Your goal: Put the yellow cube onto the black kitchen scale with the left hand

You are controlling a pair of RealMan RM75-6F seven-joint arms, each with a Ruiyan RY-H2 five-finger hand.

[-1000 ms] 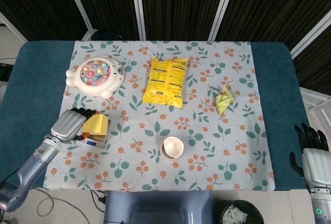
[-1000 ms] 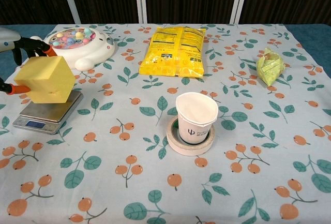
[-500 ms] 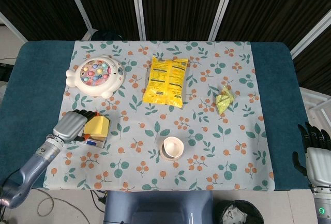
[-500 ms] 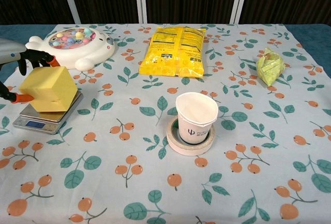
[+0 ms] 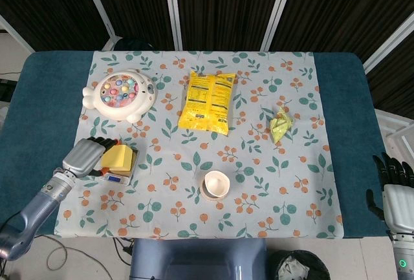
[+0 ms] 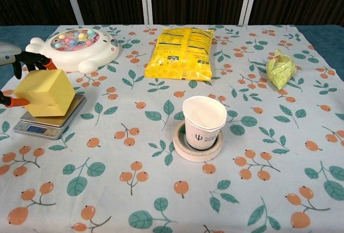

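Note:
The yellow cube (image 5: 119,157) (image 6: 45,92) sits a little tilted on the black kitchen scale (image 5: 119,177) (image 6: 59,119) at the near left of the table. My left hand (image 5: 86,155) (image 6: 24,61) grips the cube from its left side, with fingers over its far top edge and the thumb against its lower left face. The scale's plate is mostly hidden under the cube; its display strip shows in front. My right hand (image 5: 391,186) hangs off the table's right end with its fingers spread and nothing in it.
A white fishing toy (image 5: 120,93) (image 6: 75,43) lies just behind the scale. A yellow snack bag (image 5: 208,102) is at the centre back, a paper cup (image 5: 215,184) (image 6: 203,122) stands in a tape roll at the centre front, and a green crumpled packet (image 5: 281,125) lies right.
The left hand has lowered the cube and shifted it slightly left, so it now rests on the scale's plate. The right hand has barely moved.

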